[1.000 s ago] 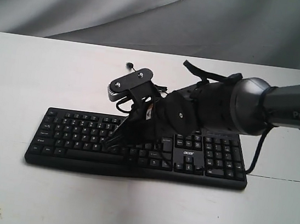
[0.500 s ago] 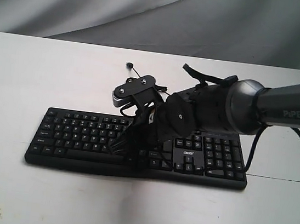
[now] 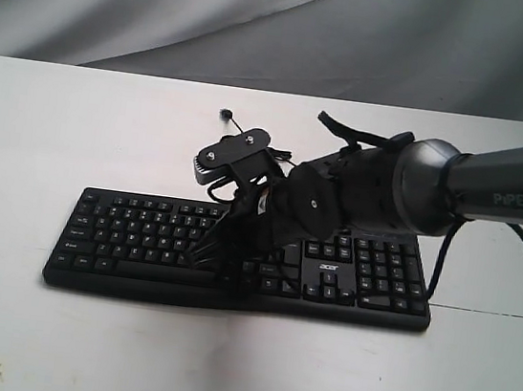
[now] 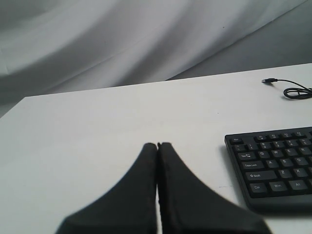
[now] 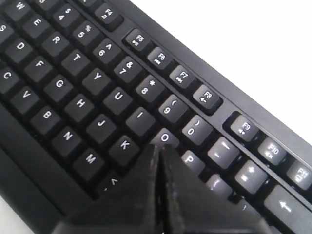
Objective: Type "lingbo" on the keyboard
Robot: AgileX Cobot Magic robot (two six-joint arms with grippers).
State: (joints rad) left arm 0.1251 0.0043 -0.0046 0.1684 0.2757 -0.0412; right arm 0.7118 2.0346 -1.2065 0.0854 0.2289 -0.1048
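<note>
The black keyboard (image 3: 140,242) with white legends and an "acer" logo lies on the white table (image 3: 58,130). My right gripper (image 3: 204,253) is shut with nothing in it and leans down onto the middle letter keys. In the right wrist view its joined tips (image 5: 159,147) rest at the near edge of the O key (image 5: 165,138), covering the L area beside K (image 5: 124,145) and P (image 5: 191,159). My left gripper (image 4: 157,145) is shut and empty, over bare table beside the keyboard's left end (image 4: 273,163); it does not show in the exterior view.
The keyboard's thin black cable (image 3: 228,119) lies coiled behind the keyboard, partly under the right arm (image 3: 455,187). A grey cloth backdrop (image 3: 265,22) hangs past the table's far edge. A black cable (image 3: 445,268) hangs from the right arm by the number pad.
The right gripper sank and shifted slightly right between one second and half a second ago, then rose a little. The keyboard has not moved.
</note>
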